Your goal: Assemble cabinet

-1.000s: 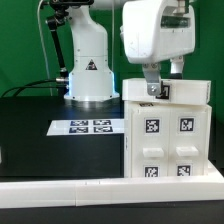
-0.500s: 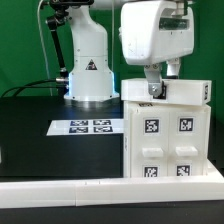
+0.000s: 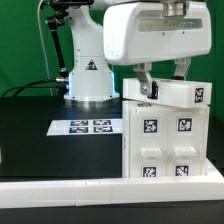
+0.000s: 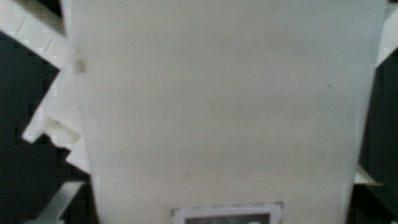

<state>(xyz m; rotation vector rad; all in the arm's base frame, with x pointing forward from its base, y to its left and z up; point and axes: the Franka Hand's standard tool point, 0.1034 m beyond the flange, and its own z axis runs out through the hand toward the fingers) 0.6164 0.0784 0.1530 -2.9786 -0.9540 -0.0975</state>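
The white cabinet point(image 3: 165, 140) stands at the exterior view's right, with square tags on its front. A white top panel point(image 3: 172, 93) with a tag near its right end lies slightly askew on it. My gripper point(image 3: 164, 78) comes down from above, its two fingers point(image 3: 143, 80) astride this panel and closed on it. In the wrist view the white panel point(image 4: 214, 110) fills almost the whole picture, with a tag point(image 4: 226, 214) at one edge. The fingers show there at the bottom corners.
The marker board point(image 3: 90, 127) lies flat on the black table left of the cabinet. The robot base point(image 3: 88, 70) with its warning sticker stands behind it. A white rail point(image 3: 60, 188) runs along the table's front edge.
My gripper has turned about its vertical axis, so both fingers now show. The top panel has turned with it and now shows a tag at its right end.
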